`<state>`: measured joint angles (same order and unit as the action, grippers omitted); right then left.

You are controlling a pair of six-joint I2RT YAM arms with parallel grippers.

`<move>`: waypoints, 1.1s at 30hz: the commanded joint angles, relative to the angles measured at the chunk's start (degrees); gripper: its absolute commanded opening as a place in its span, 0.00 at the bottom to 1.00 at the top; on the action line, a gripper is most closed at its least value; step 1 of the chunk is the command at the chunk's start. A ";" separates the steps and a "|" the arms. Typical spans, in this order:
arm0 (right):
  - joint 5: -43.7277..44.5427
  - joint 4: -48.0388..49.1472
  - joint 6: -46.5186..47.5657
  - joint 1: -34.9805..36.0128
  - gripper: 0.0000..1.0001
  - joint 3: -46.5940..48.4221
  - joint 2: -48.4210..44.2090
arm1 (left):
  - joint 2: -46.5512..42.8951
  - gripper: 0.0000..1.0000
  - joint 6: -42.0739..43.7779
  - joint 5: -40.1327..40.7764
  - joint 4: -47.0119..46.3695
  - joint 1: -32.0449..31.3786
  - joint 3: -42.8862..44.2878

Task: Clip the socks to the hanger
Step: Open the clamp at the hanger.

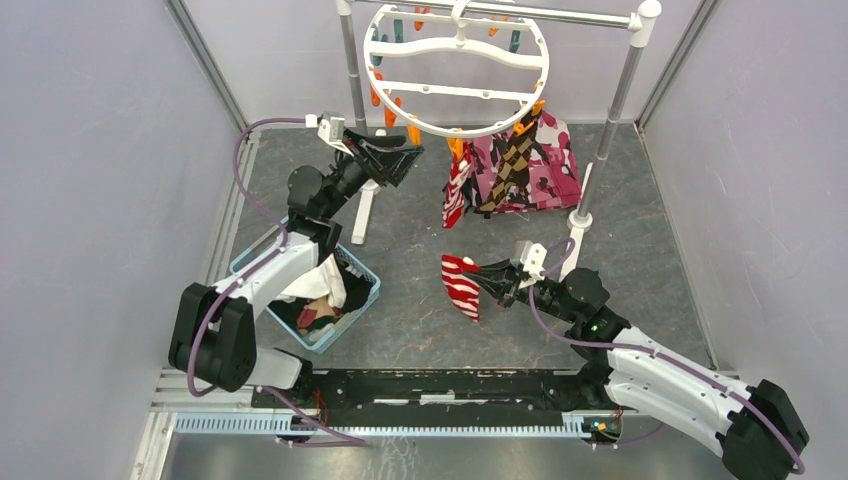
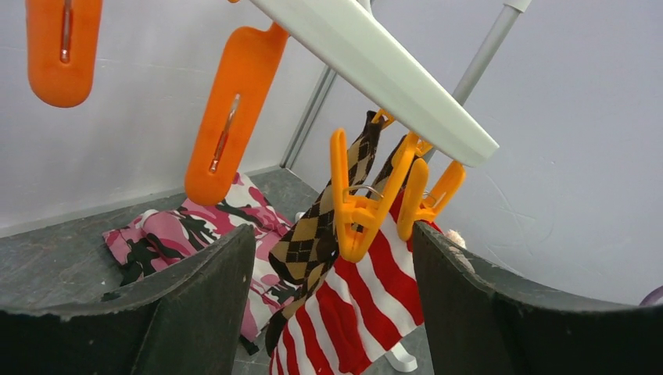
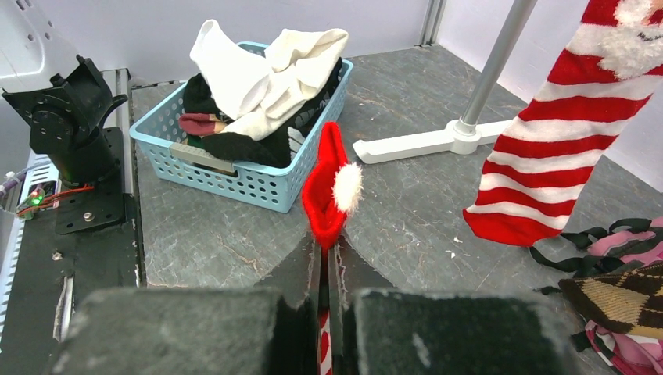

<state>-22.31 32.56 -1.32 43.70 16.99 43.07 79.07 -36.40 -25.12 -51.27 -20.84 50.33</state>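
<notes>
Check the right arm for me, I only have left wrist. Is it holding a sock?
Observer: Yes. The right gripper is shut on a red-and-white striped sock. The sock's red tip and white pompom stick up past the fingers.
Operator: Where is it relative to the hanger?
Observer: In the top view it sits on the near side of the hanger, toward the arm bases. It is not at any clip.
Operator: Any socks left to pick?
Observer: The blue basket at the near left holds white cloth and dark pieces. I cannot tell which of them are socks.
</notes>
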 commanded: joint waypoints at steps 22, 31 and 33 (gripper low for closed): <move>-1.86 3.48 -1.20 -1.00 0.00 0.06 0.18 | 5.28 0.68 -0.39 -1.99 -11.05 0.10 6.35; -2.21 3.26 -1.19 -1.36 0.00 0.05 -0.09 | 6.38 0.65 -1.01 -2.38 -11.20 0.10 7.74; -2.28 3.30 -1.21 -1.40 0.00 0.06 -0.08 | 6.51 0.62 -1.19 -2.47 -11.22 0.12 8.06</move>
<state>-23.51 32.67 -1.83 42.61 16.99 43.33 84.77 -36.51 -26.13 -59.46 -20.86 55.66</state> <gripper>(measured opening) 0.015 0.640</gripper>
